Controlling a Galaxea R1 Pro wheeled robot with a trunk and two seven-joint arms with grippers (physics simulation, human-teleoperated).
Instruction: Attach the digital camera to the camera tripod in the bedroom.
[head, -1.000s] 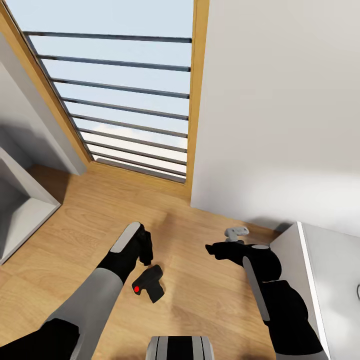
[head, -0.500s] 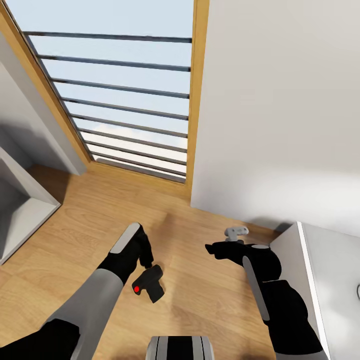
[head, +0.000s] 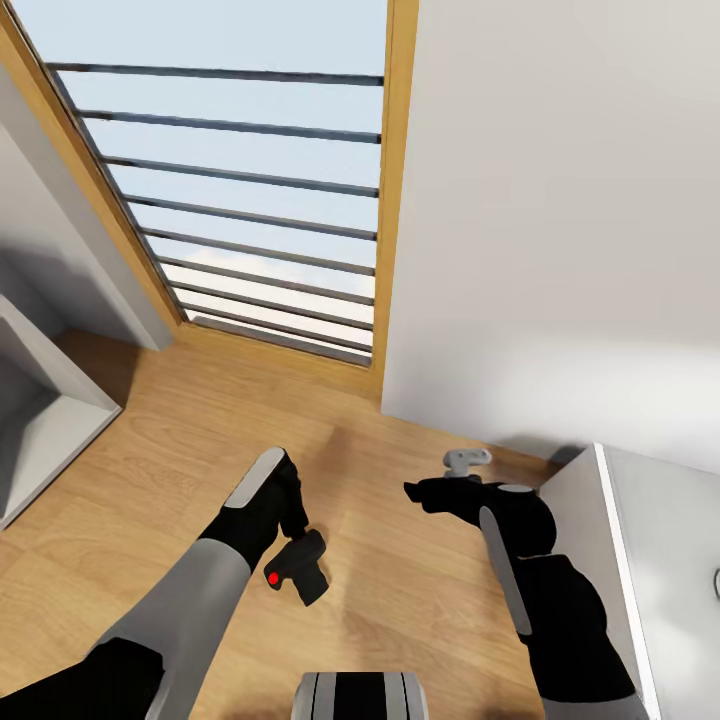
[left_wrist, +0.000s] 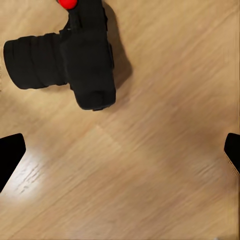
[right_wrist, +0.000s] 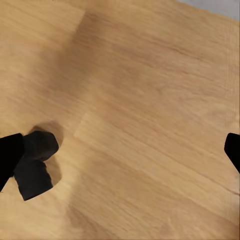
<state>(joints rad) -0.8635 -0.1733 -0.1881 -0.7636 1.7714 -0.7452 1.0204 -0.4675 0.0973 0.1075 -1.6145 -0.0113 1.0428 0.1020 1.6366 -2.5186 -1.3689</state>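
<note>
- Light wood plank floor (head: 180, 450), warm tan, grain running diagonally in head view; faint glossy sheen visible in both wrist views.
- Tall window (head: 240, 190) with yellow-wood frame, reached down to floor level; dark horizontal bars across it, pale blue sky behind.
- Plain light grey wall (head: 560, 200) right of the window, met the floor with a soft shadow along the base.
- White shelf unit (head: 40, 420) at left edge of head view, open compartment facing up and inward.
- White-grey furniture top (head: 660, 560) at lower right, partly behind the right forearm.
- Digital camera (head: 298, 567) lay on the floor between the arms, near the robot base; black body, lens barrel lying sideways, red button (head: 273, 578) showing.
- Same digital camera (left_wrist: 65, 55) seen in left wrist view, flat on planks, casting a shadow, off to one side of the finger gap, not between the fingers.
- Left gripper (head: 292, 510) hung just above and beside the camera; contact not clear from head view; jaws spread wide apart, nothing held, fingertips (left_wrist: 10, 155) at opposite frame edges.
- Right gripper (head: 425, 493) over bare floor near the wall, well apart from the camera; jaws released and wide, fingertips (right_wrist: 9, 152) at frame edges, nothing gripped.
- Small grey part (head: 467, 460) just beyond the right wrist; could not tell what.
- Dark camera shape (right_wrist: 34, 167) also at edge of right wrist view.
</note>
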